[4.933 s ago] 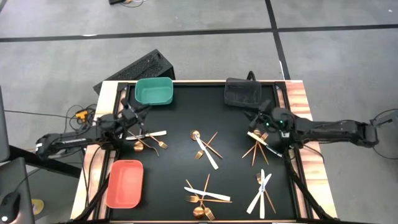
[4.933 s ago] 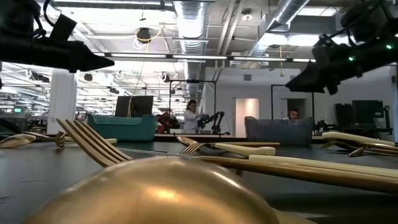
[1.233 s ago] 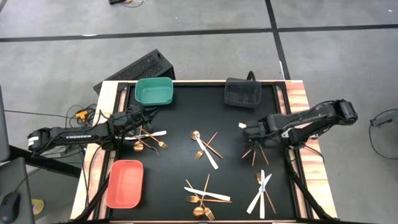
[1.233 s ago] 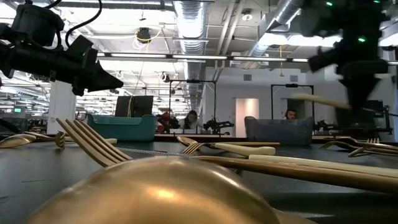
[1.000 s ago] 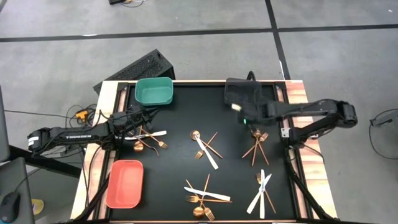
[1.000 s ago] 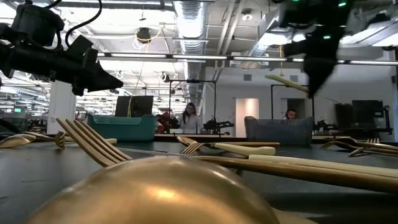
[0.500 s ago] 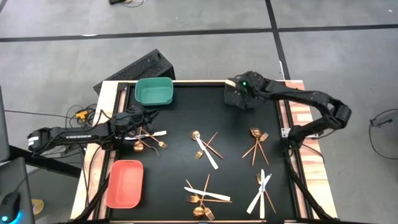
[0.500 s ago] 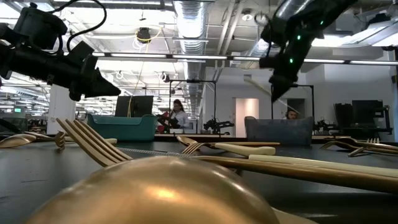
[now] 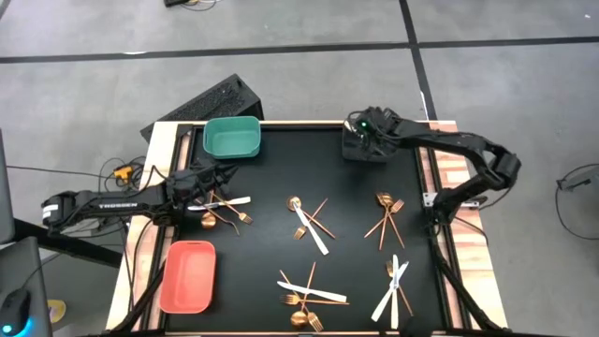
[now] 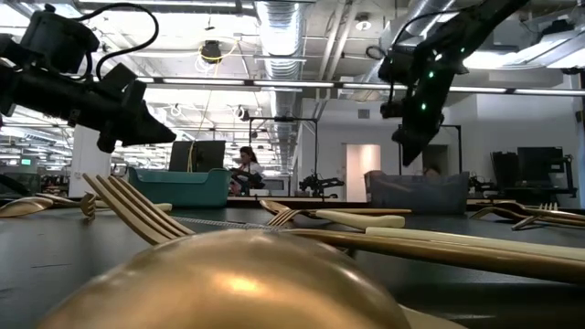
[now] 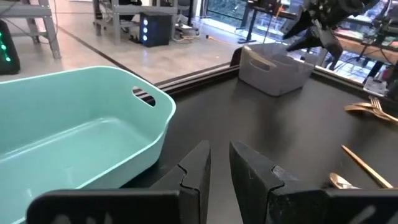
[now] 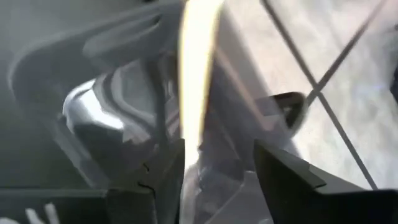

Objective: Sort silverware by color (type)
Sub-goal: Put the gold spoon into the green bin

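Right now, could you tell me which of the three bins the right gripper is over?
The dark bin at the table's far edge: the right gripper hangs over it, while the teal bin and the salmon bin lie on the left arm's side.

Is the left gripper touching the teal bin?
Apart. The left wrist view shows bare black table between the left gripper and the teal bin.

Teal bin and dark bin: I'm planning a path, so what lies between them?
Only bare black mat between teal bin and dark bin, in the high view.
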Controlling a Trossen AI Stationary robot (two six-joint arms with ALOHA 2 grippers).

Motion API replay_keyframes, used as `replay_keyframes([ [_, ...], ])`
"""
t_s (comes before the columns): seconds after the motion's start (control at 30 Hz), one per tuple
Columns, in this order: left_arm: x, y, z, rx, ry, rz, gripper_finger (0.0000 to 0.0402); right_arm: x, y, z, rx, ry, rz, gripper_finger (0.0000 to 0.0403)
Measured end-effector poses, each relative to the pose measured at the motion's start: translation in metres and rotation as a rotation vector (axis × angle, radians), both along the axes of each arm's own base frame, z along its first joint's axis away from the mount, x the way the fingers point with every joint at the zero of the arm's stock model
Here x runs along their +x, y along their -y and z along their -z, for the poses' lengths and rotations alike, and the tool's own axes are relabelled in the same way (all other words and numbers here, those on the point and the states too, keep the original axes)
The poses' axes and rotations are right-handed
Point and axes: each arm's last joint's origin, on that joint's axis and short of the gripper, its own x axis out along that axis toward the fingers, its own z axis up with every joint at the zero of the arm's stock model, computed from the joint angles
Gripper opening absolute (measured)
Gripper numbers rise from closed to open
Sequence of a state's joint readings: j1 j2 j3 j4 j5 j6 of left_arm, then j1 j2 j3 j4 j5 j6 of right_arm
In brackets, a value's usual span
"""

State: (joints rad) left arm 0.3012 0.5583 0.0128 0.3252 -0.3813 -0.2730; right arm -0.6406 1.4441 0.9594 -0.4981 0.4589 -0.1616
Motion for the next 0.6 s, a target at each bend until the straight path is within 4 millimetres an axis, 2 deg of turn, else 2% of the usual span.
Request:
replay_keyframes([
  [0.1,0.001,0.003,0.000,-0.016,0.015,0.027,0.0050,-0.004,-0.013,-0.018,-0.004,0.111,0.014,0.0220],
  [0.2,0.005,0.010,-0.002,-0.039,0.052,0.141,0.0050,-0.015,-0.036,-0.022,0.049,0.268,0.008,0.0213],
  [0.3,0.008,0.019,-0.006,-0.036,0.085,0.261,0.0050,-0.022,-0.067,-0.013,0.123,0.460,-0.042,0.0205],
  [0.4,0.011,0.027,-0.010,-0.003,0.110,0.336,0.0050,-0.025,-0.098,0.006,0.218,0.601,-0.116,0.0202],
  [0.5,0.014,0.034,-0.013,0.038,0.129,0.373,0.0050,-0.022,-0.123,0.014,0.241,0.702,-0.176,0.0201],
  [0.6,0.018,0.036,-0.015,0.079,0.120,0.348,0.0054,-0.016,-0.142,0.015,0.230,0.743,-0.211,0.0200],
])
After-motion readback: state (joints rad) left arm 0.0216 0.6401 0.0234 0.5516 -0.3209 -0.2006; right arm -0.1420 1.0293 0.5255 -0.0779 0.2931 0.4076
